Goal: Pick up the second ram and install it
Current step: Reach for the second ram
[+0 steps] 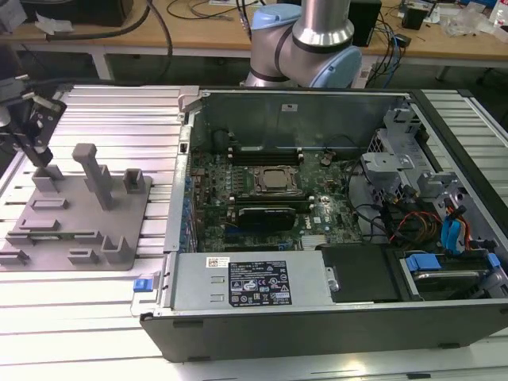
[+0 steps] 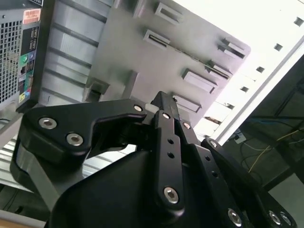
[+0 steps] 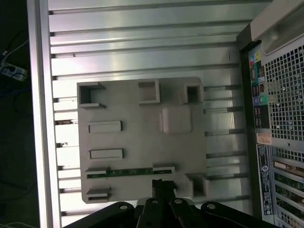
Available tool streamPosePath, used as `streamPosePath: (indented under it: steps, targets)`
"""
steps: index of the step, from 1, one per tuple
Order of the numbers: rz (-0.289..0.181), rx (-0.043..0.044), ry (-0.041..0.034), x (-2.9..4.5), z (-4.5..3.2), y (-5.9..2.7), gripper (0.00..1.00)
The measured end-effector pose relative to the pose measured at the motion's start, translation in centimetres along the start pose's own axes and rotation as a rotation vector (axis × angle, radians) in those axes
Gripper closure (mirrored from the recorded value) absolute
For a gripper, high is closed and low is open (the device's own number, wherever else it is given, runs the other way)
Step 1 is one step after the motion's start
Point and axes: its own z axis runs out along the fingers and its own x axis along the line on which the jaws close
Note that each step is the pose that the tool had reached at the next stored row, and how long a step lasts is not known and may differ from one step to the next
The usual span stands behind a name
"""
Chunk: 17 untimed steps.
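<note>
The second ram [image 3: 130, 172] is a thin green stick lying in a slot of the grey fixture plate [image 3: 142, 142], between two small holders. My gripper [image 3: 162, 183] hovers over the plate's edge with its tips high above the stick. The black fingers [image 2: 164, 105] are drawn together with nothing between them. In the exterior view the gripper [image 1: 45, 161] hangs at the far left, high above the fixture plate [image 1: 79, 226]. The open computer case [image 1: 317, 198] lies to the exterior view's right, with the processor socket [image 1: 275, 181] at its middle.
Tall grey posts [image 1: 97, 175] and low blocks stand up from the fixture plate near the gripper. A black expansion card [image 1: 266, 216] sits in front of the socket, and cables and drive bays [image 1: 429, 214] fill the case's right side. The ribbed aluminium table [image 3: 142, 42] surrounds the plate.
</note>
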Motion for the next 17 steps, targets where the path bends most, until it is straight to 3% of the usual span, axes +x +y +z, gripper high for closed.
streamPosePath:
  steps: [5,11,17]
  targets:
    - [0.0,0.0,0.0011,0.59,0.96,-0.46,0.92]
    - [0.0,0.0001,0.0015,1.73,2.64,-0.96,0.92]
    - [-0.001,0.0,0.0017,2.17,3.58,-1.22,0.92]
